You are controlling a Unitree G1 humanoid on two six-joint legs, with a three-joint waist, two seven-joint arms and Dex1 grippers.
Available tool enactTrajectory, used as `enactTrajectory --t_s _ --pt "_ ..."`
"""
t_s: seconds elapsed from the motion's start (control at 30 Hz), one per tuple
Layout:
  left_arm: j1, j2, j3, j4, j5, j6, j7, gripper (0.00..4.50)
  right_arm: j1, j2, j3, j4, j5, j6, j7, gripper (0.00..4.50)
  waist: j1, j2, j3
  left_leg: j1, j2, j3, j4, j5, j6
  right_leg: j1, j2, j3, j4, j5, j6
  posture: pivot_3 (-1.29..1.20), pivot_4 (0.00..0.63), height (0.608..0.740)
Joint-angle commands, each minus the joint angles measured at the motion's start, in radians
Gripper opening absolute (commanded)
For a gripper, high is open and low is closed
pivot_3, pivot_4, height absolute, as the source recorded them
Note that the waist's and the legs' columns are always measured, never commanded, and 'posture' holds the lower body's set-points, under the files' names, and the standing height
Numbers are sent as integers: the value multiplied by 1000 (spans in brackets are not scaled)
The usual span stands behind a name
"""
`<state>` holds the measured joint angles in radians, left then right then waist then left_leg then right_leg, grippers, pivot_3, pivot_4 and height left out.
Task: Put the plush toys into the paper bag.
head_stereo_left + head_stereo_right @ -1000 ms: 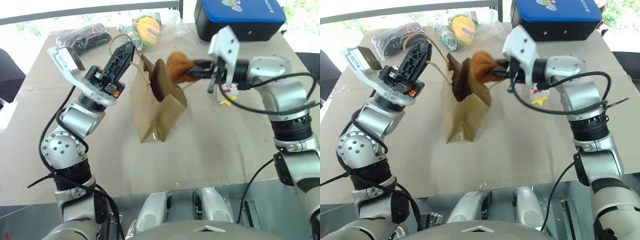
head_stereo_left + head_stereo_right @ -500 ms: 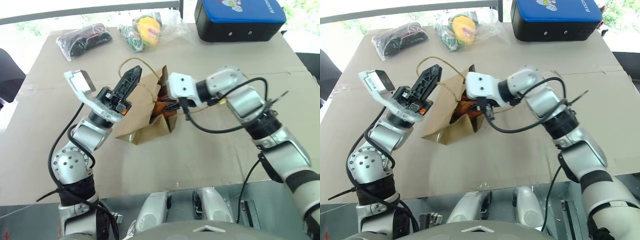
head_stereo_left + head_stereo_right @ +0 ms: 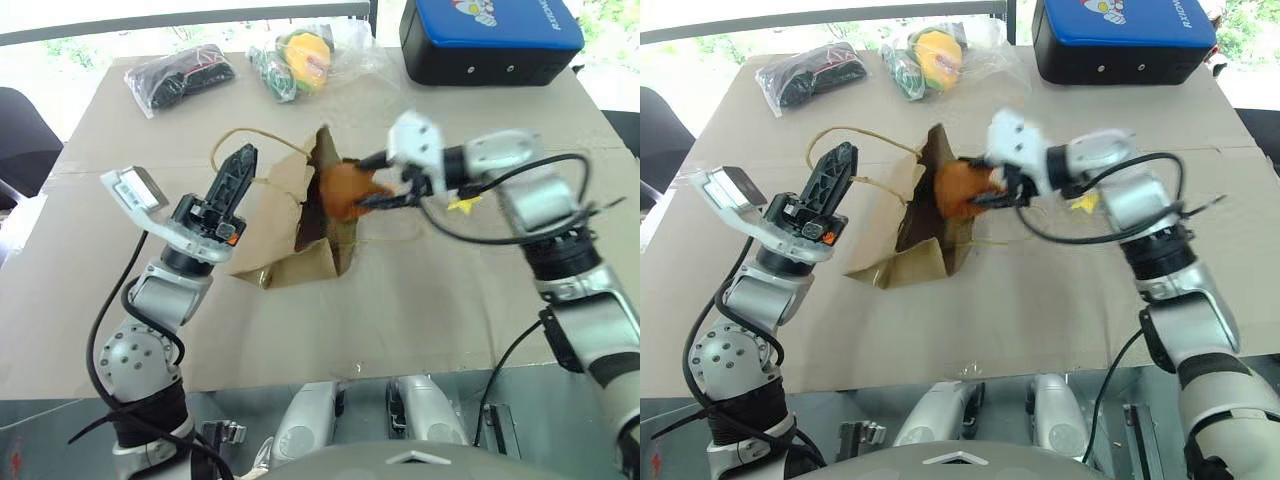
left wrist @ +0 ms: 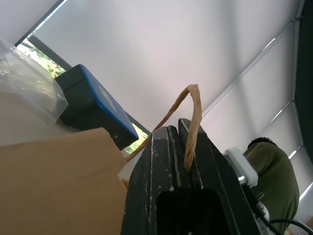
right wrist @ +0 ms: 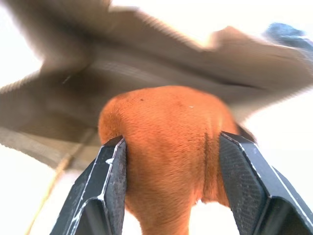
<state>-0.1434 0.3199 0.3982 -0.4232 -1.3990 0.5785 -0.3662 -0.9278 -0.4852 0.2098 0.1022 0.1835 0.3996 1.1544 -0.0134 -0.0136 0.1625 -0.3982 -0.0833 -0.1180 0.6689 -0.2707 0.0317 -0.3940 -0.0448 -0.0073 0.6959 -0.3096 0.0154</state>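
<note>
The brown paper bag point(image 3: 285, 215) lies tipped on the table with its mouth facing my right arm. My left gripper point(image 3: 241, 162) is shut on one loop handle point(image 4: 193, 113) and holds it up. The orange-brown plush toy point(image 3: 343, 190) hangs just at the bag's mouth, off the table. My right gripper point(image 3: 367, 182) has a finger on each side of it, and the toy point(image 5: 166, 132) fills the gap and touches both pads. The yellow feet of the white plush toy point(image 3: 462, 204) peek out from behind my right forearm; the rest is hidden.
A blue-topped black case point(image 3: 490, 40) stands at the far right of the table. A black bundle in clear plastic point(image 3: 185, 75) and yellow-green things in plastic wrap point(image 3: 300, 55) lie at the far edge. A person in green point(image 4: 276, 176) shows in the left wrist view.
My right gripper has drawn back out of the bag's mouth with the orange toy still between its fingers, which now stand wider. The left gripper has sunk a little with the handle.
</note>
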Motion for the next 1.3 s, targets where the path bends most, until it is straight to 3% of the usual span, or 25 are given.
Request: enactTrajectory --t_s 0.03,0.1,0.23,0.33,0.4,0.6,0.77,0.93,1.1,1.3 --pt "-3 5 11 -44 0 -32 -2 0 31 -41 -143 -74 89 127 -74 2504 1 0 0 0 0 0 0 0 0 0 0 0 0 0 0 0 150 740" --pt "-6 4 5 -43 0 -36 -1 0 53 -59 -169 -98 117 165 -77 2504 2 0 0 0 0 0 0 0 0 0 0 0 0 0 0 0 150 740" --pt "-31 5 -13 -25 0 -36 -5 0 102 -23 -89 -194 131 182 -78 2504 -5 0 0 0 0 1 0 0 0 0 0 1 0 0 0 0 150 740" --pt "-41 7 -22 -21 3 -34 -9 0 93 9 -32 -177 90 145 -99 2504 -8 0 0 1 1 1 -1 0 0 -1 1 1 1 0 0 0 150 740" --pt "-51 7 -16 -23 -10 -37 -3 0 63 10 -67 -124 103 181 -127 2504 0 0 0 1 1 1 0 0 0 -1 0 1 1 0 0 0 150 740" --pt "-59 -15 83 4 -141 -81 57 0 91 -78 -92 -117 110 163 -108 2504 13 -1 0 0 0 1 1 0 0 0 0 1 -1 1 1 0 150 740" --pt "-8 -3 88 -19 -120 -76 51 0 125 -95 -92 -173 170 242 -94 2504 -2 -1 0 0 0 1 0 0 0 0 0 1 0 1 1 0 150 740" --pt "0 2 60 -41 -94 -77 49 0 252 -128 29 -330 196 317 -37 2504 3 -1 0 0 0 1 0 0 0 0 0 1 -1 1 1 0 150 740" --pt "-7 14 42 -38 -77 -71 40 0 339 -139 202 -376 83 252 -53 2504 3 -3 -1 1 0 1 0 0 0 1 0 1 -1 1 1 0 150 740" --pt "-13 23 27 -33 -78 -71 33 0 357 -115 229 -326 27 192 -85 535 3 -3 -1 1 0 1 1 0 0 1 0 1 0 1 1 0 150 740"
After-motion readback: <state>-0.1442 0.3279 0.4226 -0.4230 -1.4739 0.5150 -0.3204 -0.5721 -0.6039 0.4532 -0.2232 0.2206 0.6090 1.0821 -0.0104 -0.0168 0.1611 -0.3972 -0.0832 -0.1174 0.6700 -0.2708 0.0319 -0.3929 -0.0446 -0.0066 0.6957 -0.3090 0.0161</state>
